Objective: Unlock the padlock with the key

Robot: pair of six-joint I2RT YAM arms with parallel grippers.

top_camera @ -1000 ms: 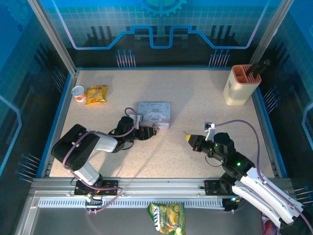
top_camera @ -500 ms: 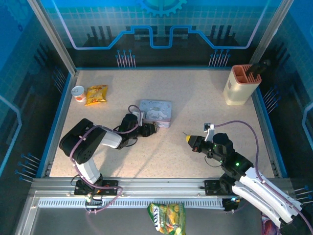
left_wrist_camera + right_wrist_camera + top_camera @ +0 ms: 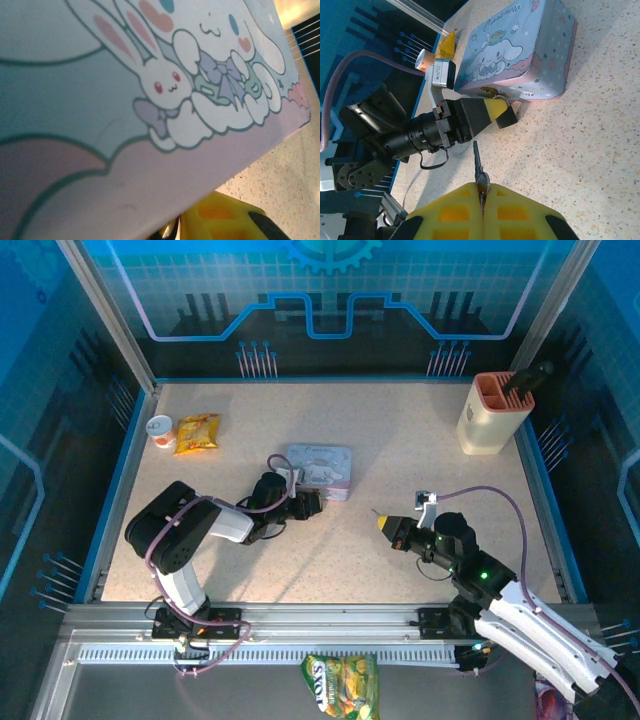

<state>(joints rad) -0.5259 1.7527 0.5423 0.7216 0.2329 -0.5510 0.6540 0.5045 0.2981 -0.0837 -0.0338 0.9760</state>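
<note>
Right gripper (image 3: 481, 197) pinches the key (image 3: 477, 160), tip toward 12 o'clock. Left gripper (image 3: 495, 114) is still closing on the padlock (image 3: 506, 118) at 1 o'clock. Risk: the thin key may pivot in the grip and miss.

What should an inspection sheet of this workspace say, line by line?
Surface: beige speckled table, no spill seen.
Job's things: padlock hangs at the front of the tin; key points toward it, apart.
Clutter: snack packet, small jar, utensil holder.
Grippers: left gripper still closing on padlock; right gripper shut on key.
Cables: purple cables loop along both arms.
Surroundings: blue walls; snack bag beyond the near rail.
</note>
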